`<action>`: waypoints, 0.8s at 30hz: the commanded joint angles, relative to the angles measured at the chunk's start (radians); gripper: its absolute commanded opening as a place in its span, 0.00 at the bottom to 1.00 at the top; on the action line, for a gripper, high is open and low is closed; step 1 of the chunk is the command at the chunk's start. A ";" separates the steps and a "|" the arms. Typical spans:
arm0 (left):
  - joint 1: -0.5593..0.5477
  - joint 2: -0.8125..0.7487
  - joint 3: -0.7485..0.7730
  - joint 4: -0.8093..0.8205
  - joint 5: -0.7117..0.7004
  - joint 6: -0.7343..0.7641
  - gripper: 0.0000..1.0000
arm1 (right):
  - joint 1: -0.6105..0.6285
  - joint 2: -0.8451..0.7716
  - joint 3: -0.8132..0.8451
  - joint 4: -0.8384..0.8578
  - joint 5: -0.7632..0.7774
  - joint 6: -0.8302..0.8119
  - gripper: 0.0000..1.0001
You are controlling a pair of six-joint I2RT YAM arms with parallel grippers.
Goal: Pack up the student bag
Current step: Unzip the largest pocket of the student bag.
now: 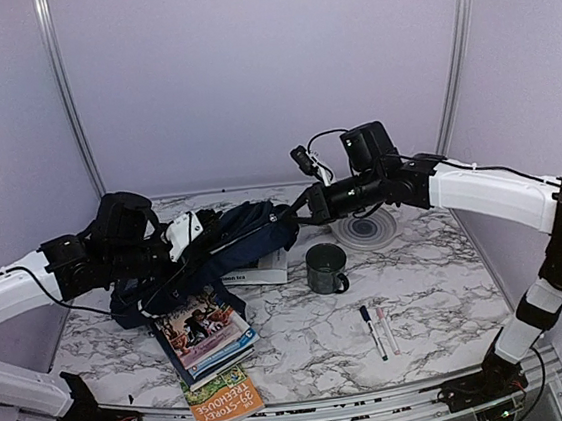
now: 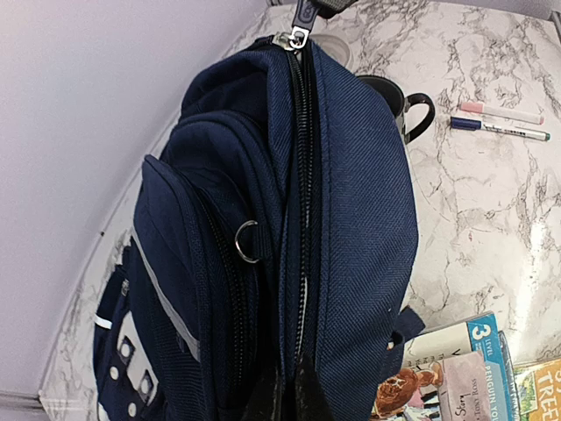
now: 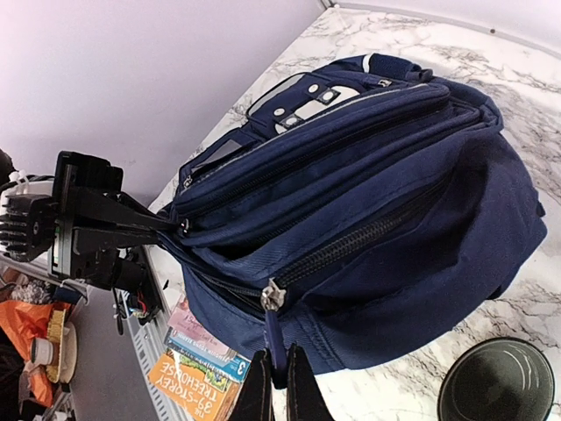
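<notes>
The student bag (image 1: 234,238), navy with white dotted patches, lies on its side at the table's left-middle. It is held up between my two grippers. My left gripper (image 1: 169,244) is shut on the bag's fabric by the main zip, and its fingertips (image 2: 282,399) pinch that seam. My right gripper (image 1: 298,207) is shut on the blue zipper pull (image 3: 277,338) below the metal slider (image 3: 273,296) at the bag's other end. In the right wrist view the bag (image 3: 394,202) fills the frame above my right gripper (image 3: 279,390). The zip teeth past the slider are closed.
A dark green mug (image 1: 326,268) stands right of the bag. Two pens (image 1: 377,329) lie in front of it. A stack of books (image 1: 204,334) and an orange Treehouse book (image 1: 223,398) lie near the front left. A clear round lid (image 1: 366,230) sits behind the mug. A white book (image 1: 263,268) lies under the bag.
</notes>
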 commanded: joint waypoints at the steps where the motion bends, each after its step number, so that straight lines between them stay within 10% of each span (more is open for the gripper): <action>1: 0.013 -0.164 -0.085 -0.151 -0.066 0.119 0.00 | -0.160 -0.008 0.082 -0.048 0.126 -0.029 0.00; 24: 0.014 -0.329 -0.178 -0.220 0.031 0.153 0.00 | 0.065 0.110 0.162 -0.078 -0.003 -0.009 0.00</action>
